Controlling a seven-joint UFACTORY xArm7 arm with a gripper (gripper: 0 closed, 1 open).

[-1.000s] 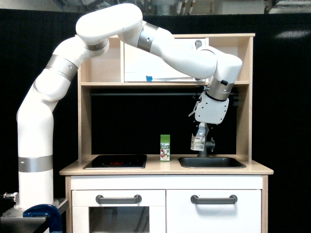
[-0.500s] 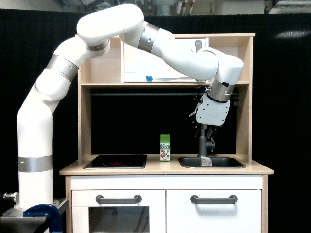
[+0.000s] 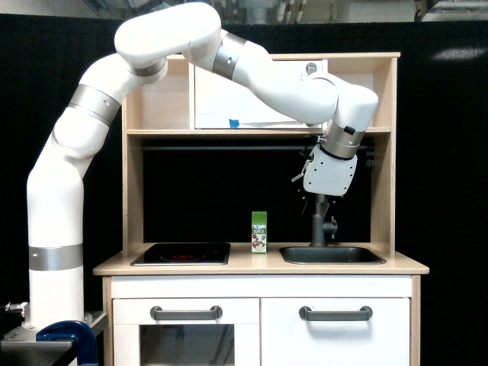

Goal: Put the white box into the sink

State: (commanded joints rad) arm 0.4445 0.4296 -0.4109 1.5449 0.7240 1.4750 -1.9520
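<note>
The gripper point(image 3: 321, 203) is parked above the sink point(image 3: 332, 255), nothing seen in it, though open or closed can't really be told. The white box isn't visible. The green-topped carton point(image 3: 259, 232) is left on the counter point(image 3: 259, 268).

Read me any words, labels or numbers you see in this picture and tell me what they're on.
"JUICE": my best reading of the small print on the green-topped juice carton on the counter; the finer print beneath is too small to read.
The paper sheet on the upper shelf is too blurred to read.
Nothing else legible.
</note>
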